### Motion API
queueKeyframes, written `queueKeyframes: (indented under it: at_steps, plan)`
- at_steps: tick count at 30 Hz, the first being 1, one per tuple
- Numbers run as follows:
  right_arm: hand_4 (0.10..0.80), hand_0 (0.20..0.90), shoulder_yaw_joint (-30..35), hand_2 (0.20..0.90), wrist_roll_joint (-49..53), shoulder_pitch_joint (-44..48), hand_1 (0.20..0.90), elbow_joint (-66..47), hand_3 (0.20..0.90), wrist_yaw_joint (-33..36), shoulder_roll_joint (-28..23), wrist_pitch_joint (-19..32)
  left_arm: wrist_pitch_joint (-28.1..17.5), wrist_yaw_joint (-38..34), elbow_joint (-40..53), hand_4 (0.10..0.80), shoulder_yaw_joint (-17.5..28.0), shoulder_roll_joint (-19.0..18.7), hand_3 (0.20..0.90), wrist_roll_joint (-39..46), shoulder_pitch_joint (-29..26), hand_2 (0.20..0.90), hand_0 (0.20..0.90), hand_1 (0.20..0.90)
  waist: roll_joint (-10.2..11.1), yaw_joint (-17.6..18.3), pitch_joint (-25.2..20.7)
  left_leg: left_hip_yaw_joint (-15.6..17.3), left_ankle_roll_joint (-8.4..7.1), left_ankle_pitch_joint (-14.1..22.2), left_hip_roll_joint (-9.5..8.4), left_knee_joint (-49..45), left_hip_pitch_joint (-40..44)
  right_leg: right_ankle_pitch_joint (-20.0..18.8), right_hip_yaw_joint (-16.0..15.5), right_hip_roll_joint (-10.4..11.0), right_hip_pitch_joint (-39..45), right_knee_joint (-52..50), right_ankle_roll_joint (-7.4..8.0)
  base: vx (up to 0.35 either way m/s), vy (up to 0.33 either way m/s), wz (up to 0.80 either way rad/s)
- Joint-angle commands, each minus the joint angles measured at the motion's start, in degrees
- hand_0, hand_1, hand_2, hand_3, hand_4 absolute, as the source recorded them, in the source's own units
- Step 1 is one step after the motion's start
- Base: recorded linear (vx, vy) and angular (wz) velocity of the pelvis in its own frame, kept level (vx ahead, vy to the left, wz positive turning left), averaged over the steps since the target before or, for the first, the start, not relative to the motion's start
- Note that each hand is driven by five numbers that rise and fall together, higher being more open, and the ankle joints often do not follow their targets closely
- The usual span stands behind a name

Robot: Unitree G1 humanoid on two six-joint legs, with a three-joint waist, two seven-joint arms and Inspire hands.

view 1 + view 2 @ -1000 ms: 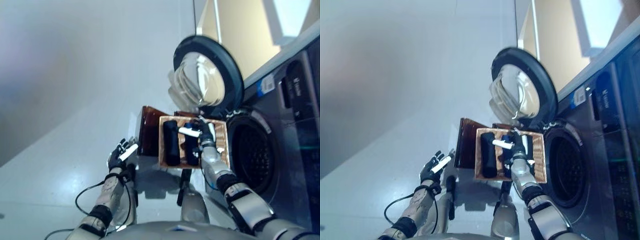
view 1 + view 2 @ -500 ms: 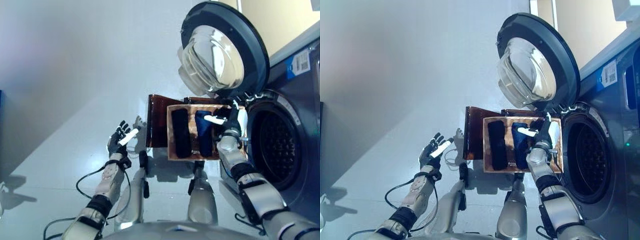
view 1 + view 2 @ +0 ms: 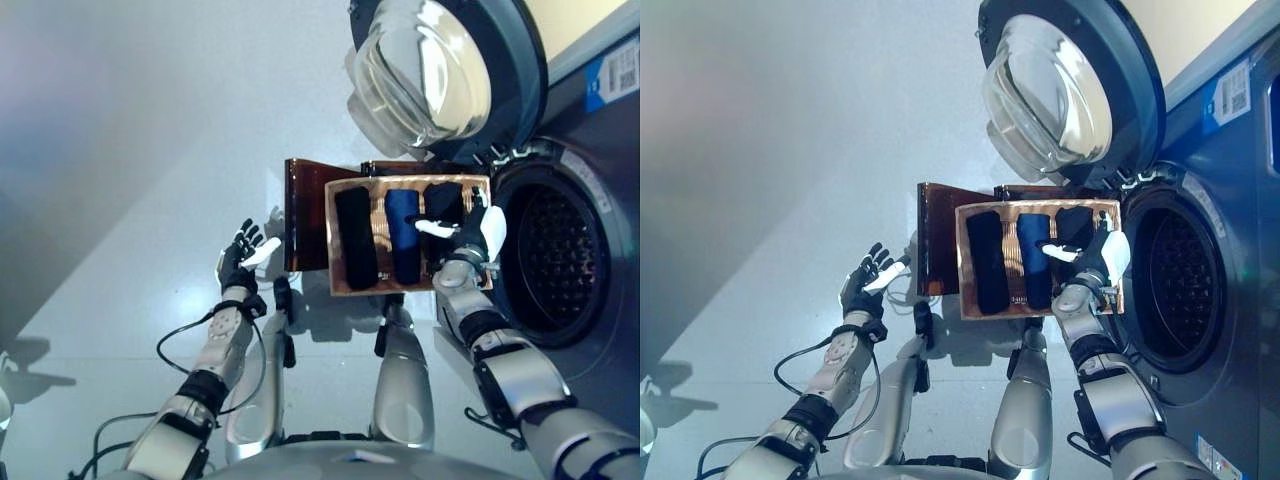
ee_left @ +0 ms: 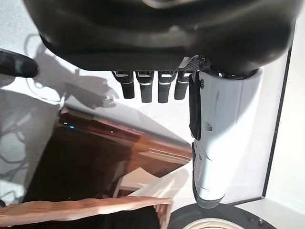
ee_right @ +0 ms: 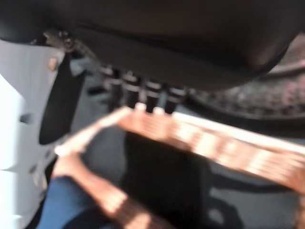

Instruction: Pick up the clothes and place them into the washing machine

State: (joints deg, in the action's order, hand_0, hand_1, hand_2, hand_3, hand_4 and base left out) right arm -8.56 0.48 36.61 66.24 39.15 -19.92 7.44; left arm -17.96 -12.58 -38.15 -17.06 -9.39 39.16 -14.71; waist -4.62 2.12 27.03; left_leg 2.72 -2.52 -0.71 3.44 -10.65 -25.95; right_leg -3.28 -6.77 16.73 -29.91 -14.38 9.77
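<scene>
Washing machine [image 3: 1230,300], door [image 3: 1070,85] swung fully open, drum mouth [image 3: 1175,290] dark and, as far as the view reaches, empty: nothing loaded yet. Wicker basket [image 3: 1110,300] on the brown stand beside the drum holds all the clothes: black roll [image 3: 986,262], blue roll [image 3: 1033,258], black piece [image 3: 1072,225].

Right hand [image 3: 1092,262] over the basket's drum-side end, fingers straight and loosely spread, fingertips past the near rim above the black piece; contact unclear, wrist view blurred. Left hand [image 3: 862,285] idle, fingers relaxed and spread, brown panel [image 3: 936,235] beyond its fingertips.

All picks remain. Drum opening just beyond the right fingers, unobstructed; door glass is beyond the basket's far rim
</scene>
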Motion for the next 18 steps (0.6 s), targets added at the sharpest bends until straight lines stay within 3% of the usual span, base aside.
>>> queueKeyframes:
  at_steps: [1, 8, 18]
  plan:
    - [0.8, 0.9, 0.5, 0.9, 2.1, 2.5, 0.9, 3.6, 0.9, 3.3, -3.2, 0.9, -4.5, 0.1, 6.1, 0.8, -0.1, -1.6, 0.9, -0.4, 2.6, 0.9, 0.9, 0.9, 0.0, -0.3, -3.5, -2.2, -4.51, 7.5, 2.95, -14.9, -6.1, -1.5, 3.3, 3.0, -4.1, -6.8, 1.24, 0.0, 0.0, 0.0]
    - [0.8, 0.9, -0.5, 0.9, 5.3, 5.2, 0.9, 8.3, 0.9, -0.2, -5.9, 1.0, -4.5, 1.7, 8.3, 0.8, -1.8, -3.1, 0.9, 0.2, 3.3, 0.9, 0.9, 0.9, -0.7, -1.2, -3.0, -1.9, -3.89, 9.3, 2.58, -19.4, -9.5, 0.3, 4.7, 3.0, -8.1, -10.9, 0.77, -0.004, 0.006, -0.01]
    - [0.8, 0.9, -1.3, 0.9, 5.7, 9.3, 0.9, 11.2, 0.9, -1.0, -7.3, 0.6, -4.7, 2.5, 10.3, 0.8, -2.5, -3.7, 0.9, 0.9, 4.4, 0.9, 0.9, 0.9, -1.8, -2.7, -3.2, -2.0, -3.69, 8.6, 1.71, -18.0, -10.6, 0.2, 4.5, 3.3, -9.3, -10.7, 0.69, 0.0, 0.0, 0.0]
